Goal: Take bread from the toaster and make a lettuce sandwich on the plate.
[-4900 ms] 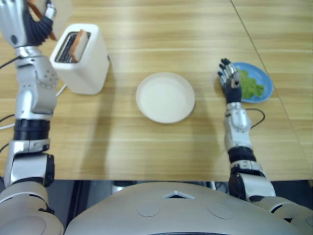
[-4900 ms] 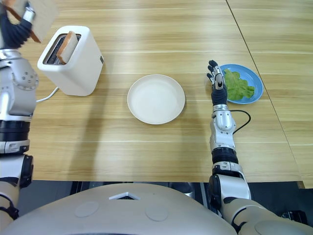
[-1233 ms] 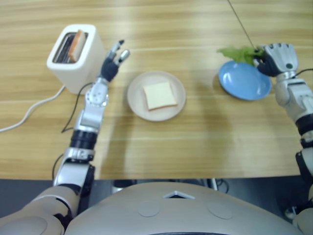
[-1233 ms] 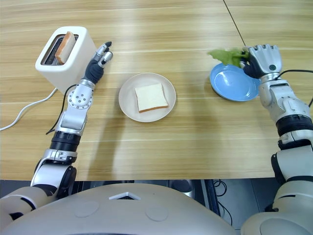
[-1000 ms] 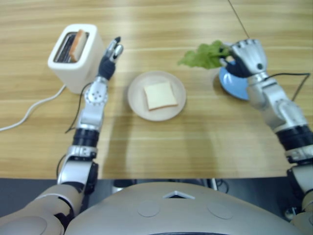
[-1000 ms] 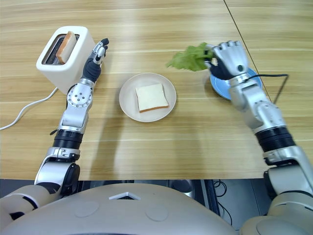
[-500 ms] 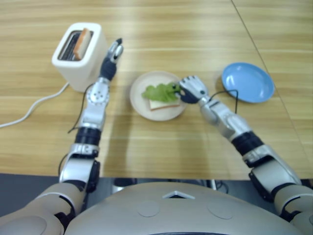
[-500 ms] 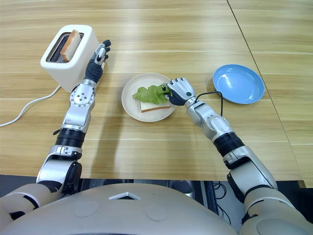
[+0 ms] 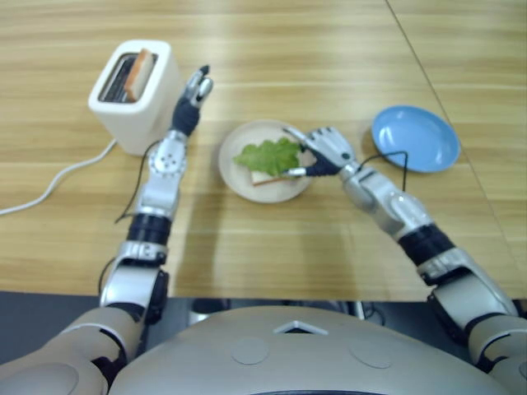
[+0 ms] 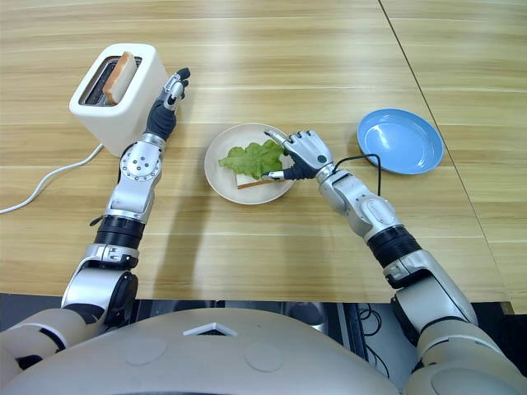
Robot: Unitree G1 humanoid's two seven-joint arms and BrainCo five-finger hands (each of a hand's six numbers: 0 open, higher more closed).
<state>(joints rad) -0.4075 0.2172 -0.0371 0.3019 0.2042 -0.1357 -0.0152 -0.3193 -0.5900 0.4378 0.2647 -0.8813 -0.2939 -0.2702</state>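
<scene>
Lettuce (image 10: 254, 156) lies on bread (image 10: 249, 182) on the plate (image 10: 218, 164) on a wooden table (image 10: 272, 66), right hand (image 10: 305, 152) splayed empty beside it, left hand (image 10: 165, 107) uncurled by the toaster (image 10: 107, 107).

Two light wooden tabletops (image 10: 272, 49) meet along a thin dark seam (image 10: 401, 49).

Lettuce (image 10: 255, 157) lies flat over bread slice (image 10: 247, 183) on cream plate (image 10: 214, 174); white toaster (image 10: 103, 123) (second slice (image 10: 123, 66) upright in slot) at left.
</scene>
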